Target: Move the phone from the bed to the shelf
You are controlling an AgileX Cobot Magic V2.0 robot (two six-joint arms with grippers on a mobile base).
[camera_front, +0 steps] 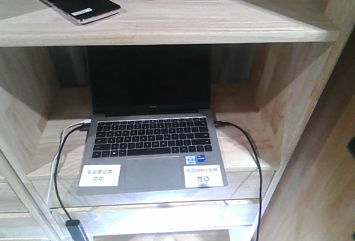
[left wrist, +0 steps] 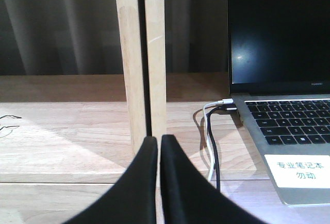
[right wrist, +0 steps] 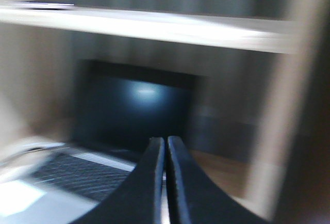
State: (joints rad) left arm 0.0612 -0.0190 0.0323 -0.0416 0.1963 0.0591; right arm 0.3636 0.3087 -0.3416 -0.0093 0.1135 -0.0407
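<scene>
The black phone (camera_front: 75, 2) with a pinkish rim and a small white sticker lies flat on the upper board of the pale wooden shelf (camera_front: 222, 13), at its left end. No gripper touches it. My left gripper (left wrist: 159, 140) is shut on nothing, its black fingers pointing at a shelf upright (left wrist: 139, 59) at the lower board's level. In the blurred right wrist view my right gripper (right wrist: 165, 141) is shut and empty in front of the laptop, below the upper board (right wrist: 154, 27). The bed is out of view.
An open grey laptop (camera_front: 152, 141) with a dark screen sits on the lower board, also seen as a laptop (left wrist: 289, 79) at the right of the left wrist view. Cables (camera_front: 249, 157) run from both its sides; white and black cables (left wrist: 211, 136) hang over the board's edge.
</scene>
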